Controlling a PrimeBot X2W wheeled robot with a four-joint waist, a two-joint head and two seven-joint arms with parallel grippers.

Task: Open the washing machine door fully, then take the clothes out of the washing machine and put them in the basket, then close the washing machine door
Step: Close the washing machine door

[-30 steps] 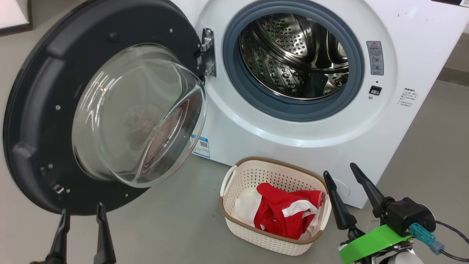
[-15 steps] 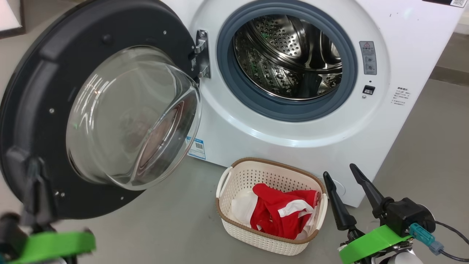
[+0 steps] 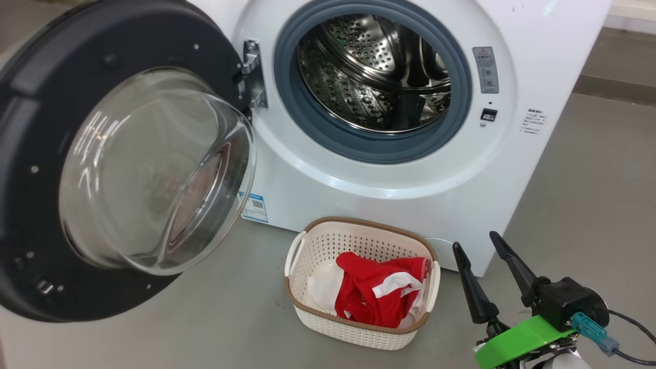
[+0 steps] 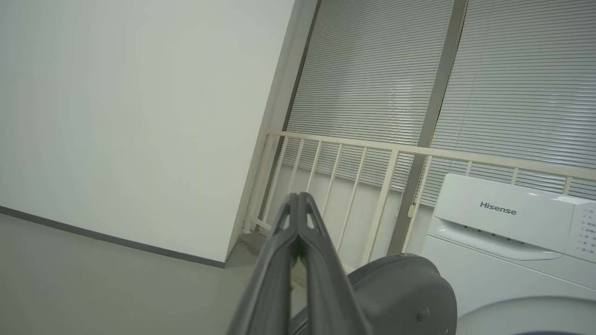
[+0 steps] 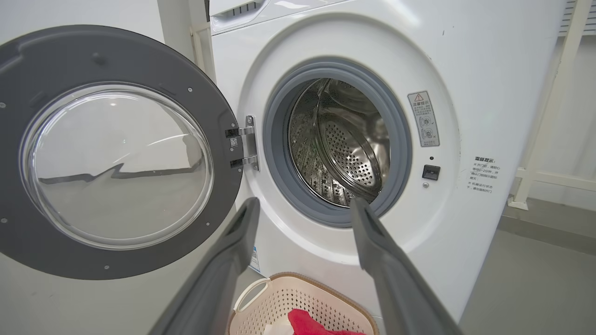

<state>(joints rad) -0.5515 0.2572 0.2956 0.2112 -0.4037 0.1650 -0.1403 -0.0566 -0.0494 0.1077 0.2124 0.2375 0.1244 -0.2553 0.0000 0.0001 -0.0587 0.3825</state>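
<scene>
Red clothes [image 3: 359,307] fill the basket [image 3: 359,222]; door [image 3: 128,46] apparently fully open.

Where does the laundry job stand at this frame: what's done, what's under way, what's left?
Done: the washing machine door stands wide open, the drum looks empty, and the clothes lie in the basket. In hand: nothing held; the left gripper is shut by the door's inner side, the right gripper open near the basket. Left: closing the door.
</scene>
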